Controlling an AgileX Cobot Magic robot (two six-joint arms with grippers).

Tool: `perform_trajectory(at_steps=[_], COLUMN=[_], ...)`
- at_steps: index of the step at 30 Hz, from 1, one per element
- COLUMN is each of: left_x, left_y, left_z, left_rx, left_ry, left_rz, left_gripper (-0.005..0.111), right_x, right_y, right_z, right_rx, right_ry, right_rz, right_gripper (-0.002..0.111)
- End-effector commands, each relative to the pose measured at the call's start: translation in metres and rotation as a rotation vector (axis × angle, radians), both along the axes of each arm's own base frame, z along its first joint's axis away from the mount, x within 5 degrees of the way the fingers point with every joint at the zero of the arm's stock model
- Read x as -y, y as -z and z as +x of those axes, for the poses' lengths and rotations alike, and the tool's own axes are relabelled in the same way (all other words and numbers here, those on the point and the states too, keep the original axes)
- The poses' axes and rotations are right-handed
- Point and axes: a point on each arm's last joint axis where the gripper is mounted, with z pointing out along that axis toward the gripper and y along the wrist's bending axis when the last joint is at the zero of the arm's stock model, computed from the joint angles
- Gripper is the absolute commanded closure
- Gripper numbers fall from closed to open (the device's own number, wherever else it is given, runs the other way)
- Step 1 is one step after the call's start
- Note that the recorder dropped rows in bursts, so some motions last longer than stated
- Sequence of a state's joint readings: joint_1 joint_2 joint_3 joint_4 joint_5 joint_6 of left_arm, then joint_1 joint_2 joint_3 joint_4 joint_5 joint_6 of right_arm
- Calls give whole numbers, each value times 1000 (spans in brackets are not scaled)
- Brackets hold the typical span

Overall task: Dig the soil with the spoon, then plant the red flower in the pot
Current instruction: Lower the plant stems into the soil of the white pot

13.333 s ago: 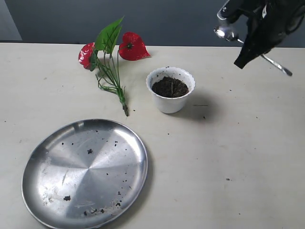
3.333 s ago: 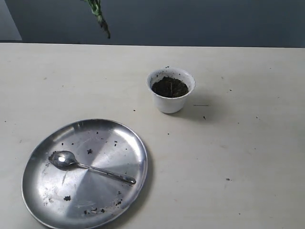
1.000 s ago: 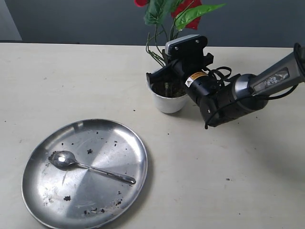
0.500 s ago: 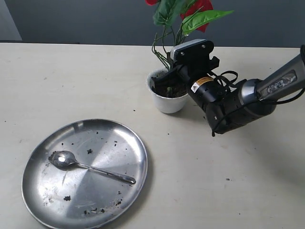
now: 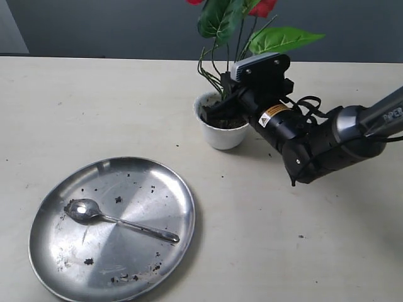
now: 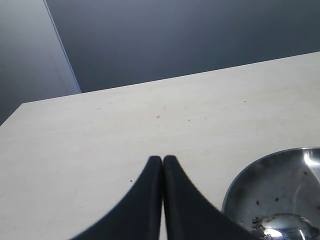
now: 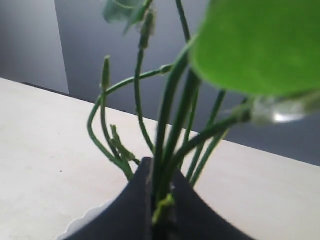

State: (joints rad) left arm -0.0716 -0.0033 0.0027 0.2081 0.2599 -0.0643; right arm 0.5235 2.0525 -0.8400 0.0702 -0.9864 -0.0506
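The red flower [image 5: 221, 20] stands upright with its stem bundle down in the white pot [image 5: 218, 134]. Its red blooms [image 5: 262, 6] are cut off by the frame's top edge. My right gripper [image 5: 217, 108] sits over the pot's mouth, shut on the green stems [image 7: 167, 115], with the scalloped rim [image 7: 82, 222] just below the fingers. The soil in the pot is mostly hidden by the gripper. The spoon [image 5: 116, 220] lies in the steel plate [image 5: 182, 207]. My left gripper [image 6: 162, 159] is shut on nothing, beside the plate [image 6: 250, 182].
Loose soil specks [image 5: 88, 260] dot the steel plate, and a few lie on the table around the pot. The right arm [image 5: 321, 141] stretches low over the table from the right edge towards the pot.
The right gripper has carried the flower from the table to the pot, and the stems are now down in the pot. The spoon now lies in the plate, and the plate has not moved.
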Motion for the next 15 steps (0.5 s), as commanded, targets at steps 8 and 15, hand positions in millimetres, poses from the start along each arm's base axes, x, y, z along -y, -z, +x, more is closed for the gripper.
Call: perform_trajectory(at_steps=[8,15], left_x=[0,0], left_y=[-1,-1], left_z=[0,0], left_rx=[6,6], left_ry=[3,3], left_rz=[-9,-9], left_gripper=[105,105], right_x=[0,2], right_y=[23,30], right_z=[-21,-24], right_rx=[-286,-366], right_ry=[-76,-69], right_rz=[-75,-118], right_gripper=[109,109])
